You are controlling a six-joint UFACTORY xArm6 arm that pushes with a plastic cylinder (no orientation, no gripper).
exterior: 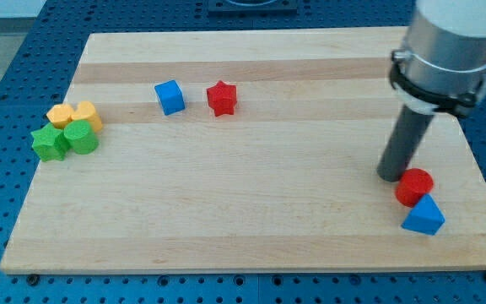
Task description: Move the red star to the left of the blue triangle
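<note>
The red star (221, 98) lies on the wooden board in the upper middle of the view. The blue triangle (423, 216) lies near the board's lower right corner, with a red cylinder (414, 187) touching its upper left side. My tip (391, 176) rests on the board just left of the red cylinder, close to it. The tip is far to the right of the red star and above left of the blue triangle.
A blue cube (170, 97) sits just left of the red star. At the view's left edge of the board, a yellow heart (61, 115), a yellow block (87, 115), a green star (50, 143) and a green cylinder (81, 137) cluster together. The wooden board (243, 219) lies on a blue perforated table.
</note>
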